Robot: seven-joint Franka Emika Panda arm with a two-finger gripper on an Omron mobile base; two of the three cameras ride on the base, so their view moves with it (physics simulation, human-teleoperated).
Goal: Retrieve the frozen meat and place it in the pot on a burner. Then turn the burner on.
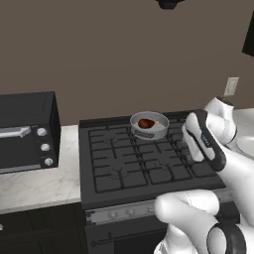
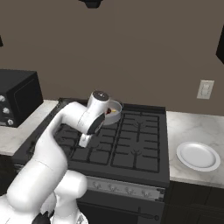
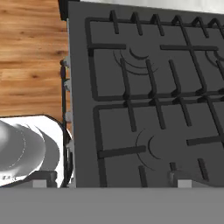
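Left base view: frozen meat (image 1: 146,123) lies in pot (image 1: 149,125) on rear burner (image 1: 151,135); likely light, stiff, slick; fingers (image 3: 109,178) spread, holding nothing, over stove grate; next hold probably front knob (image 1: 130,212), small, rigid.

A home kitchen. A black gas stove (image 1: 149,158) with cast-iron grates stands between marble counters (image 1: 34,186), knobs (image 2: 127,190) along its front edge. A toaster oven (image 1: 27,131) sits on the left counter, a white plate (image 2: 197,156) on the right. A wall outlet (image 2: 205,89) is set above; wood floor (image 3: 30,57) lies below.
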